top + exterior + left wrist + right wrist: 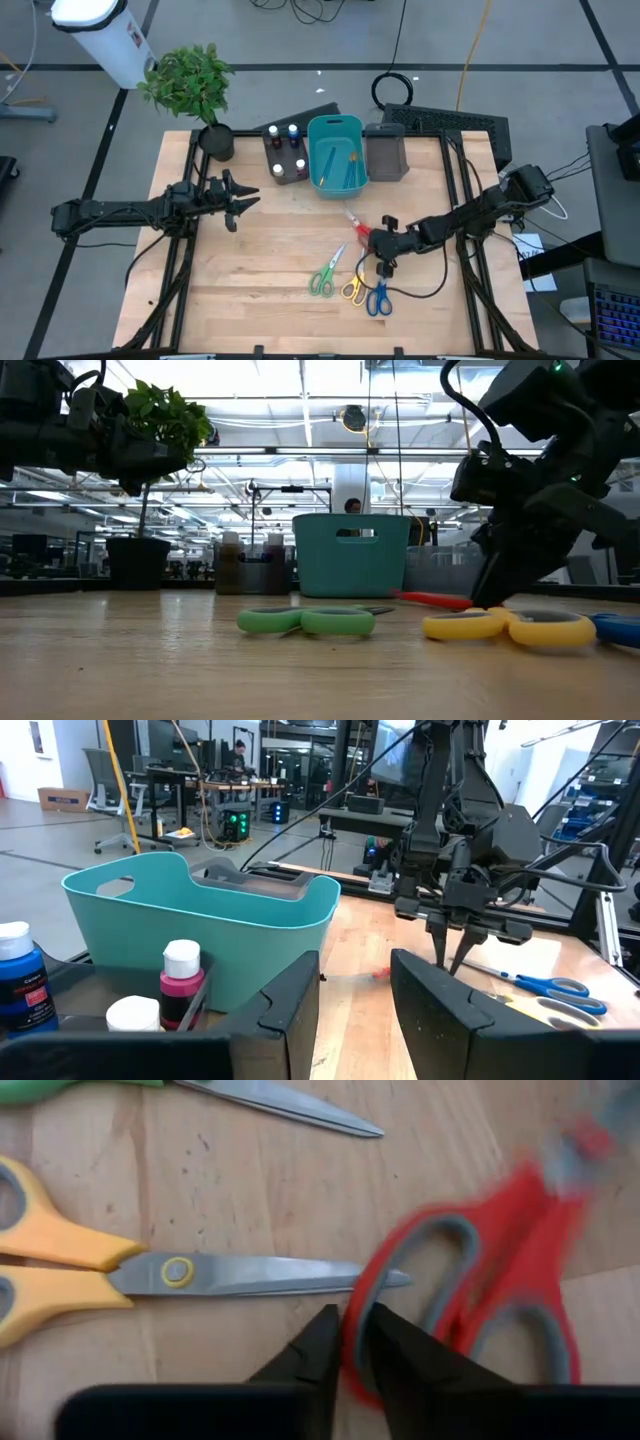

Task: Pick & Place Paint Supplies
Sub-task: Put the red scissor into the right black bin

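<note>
The right gripper (347,1342) closes its fingers on the red scissors (480,1280); the left gripper (238,200) fingers stand open above the worktop (250,280).

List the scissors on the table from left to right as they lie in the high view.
green scissors → yellow scissors → blue scissors. The red scissors lie farther back, above the yellow pair, so I leave them out of the order.

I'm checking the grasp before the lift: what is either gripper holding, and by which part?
The right gripper is pinched on the red scissors, on the rim of one handle loop. The left gripper holds nothing, open above the table.
</note>
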Controlling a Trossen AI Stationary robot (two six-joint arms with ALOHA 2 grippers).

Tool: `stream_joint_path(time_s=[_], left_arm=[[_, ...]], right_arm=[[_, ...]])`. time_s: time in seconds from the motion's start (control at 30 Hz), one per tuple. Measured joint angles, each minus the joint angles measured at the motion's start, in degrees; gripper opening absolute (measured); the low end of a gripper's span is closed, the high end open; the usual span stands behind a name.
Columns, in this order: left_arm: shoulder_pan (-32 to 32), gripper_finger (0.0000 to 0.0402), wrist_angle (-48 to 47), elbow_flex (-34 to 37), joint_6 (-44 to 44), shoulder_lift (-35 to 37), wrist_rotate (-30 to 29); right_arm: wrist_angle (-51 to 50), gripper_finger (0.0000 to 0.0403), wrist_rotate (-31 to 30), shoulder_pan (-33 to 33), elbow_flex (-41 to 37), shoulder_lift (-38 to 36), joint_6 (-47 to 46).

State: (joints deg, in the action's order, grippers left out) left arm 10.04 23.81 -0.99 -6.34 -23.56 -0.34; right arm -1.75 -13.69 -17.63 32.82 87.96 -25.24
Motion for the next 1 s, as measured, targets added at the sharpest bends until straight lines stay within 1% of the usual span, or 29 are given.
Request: stream_joint_path(time_s=[0.03,0.1,0.33,0.47,0.6,0.77,0.83,0.9,0.97,1.0], left_arm=[[0.01,0.0131,0.01,0.0,-0.03,-0.01,-0.02],[0.0,0.0131,0.0,0.0,0.04,-0.01,0.0],[0.0,0.0131,0.0,0.0,0.01,0.01,0.0],[0.02,0.0131,0.0,0.0,0.04,-0.01,0.0],[0.02,0.0131,0.0,0.0,0.04,-0.01,-0.02],[0.01,0.0131,0.02,0.0,0.04,0.01,0.0],[0.0,0.0131,0.01,0.0,0.01,-0.01,-0.02],[0.02,0.0131,0.02,0.0,0.01,-0.01,0.0],[0.0,0.0131,0.02,0.0,0.04,-0.01,0.0],[0.01,0.0131,0.02,0.0,-0.01,0.01,0.0]], right_arm=[[-0.07,0.0024,0.07,0.0,-0.02,0.0,-0.2],[-0.16,0.0012,0.03,0.0,-0.04,0.0,-0.87],[0.71,0.0008,-1.49,-0.11,-0.02,-0.86,-1.97],[-1.5,0.0008,-2.15,-0.53,0.9,-4.78,-0.7],[-1.47,0.0008,-2.73,-1.4,3.1,-11.84,0.85],[-1.73,0.0008,-3.31,-3.13,3.23,-21.44,1.96],[-1.82,0.0008,-6.57,-3.81,3.33,-25.96,2.53],[-3.99,0.0008,-10.73,-3.74,3.37,-30.35,1.44],[-7.09,0.0008,-14.47,-2.08,3.34,-34.61,-1.49],[-8.81,0.0008,-15.0,-0.7,3.34,-36.75,-2.41]])
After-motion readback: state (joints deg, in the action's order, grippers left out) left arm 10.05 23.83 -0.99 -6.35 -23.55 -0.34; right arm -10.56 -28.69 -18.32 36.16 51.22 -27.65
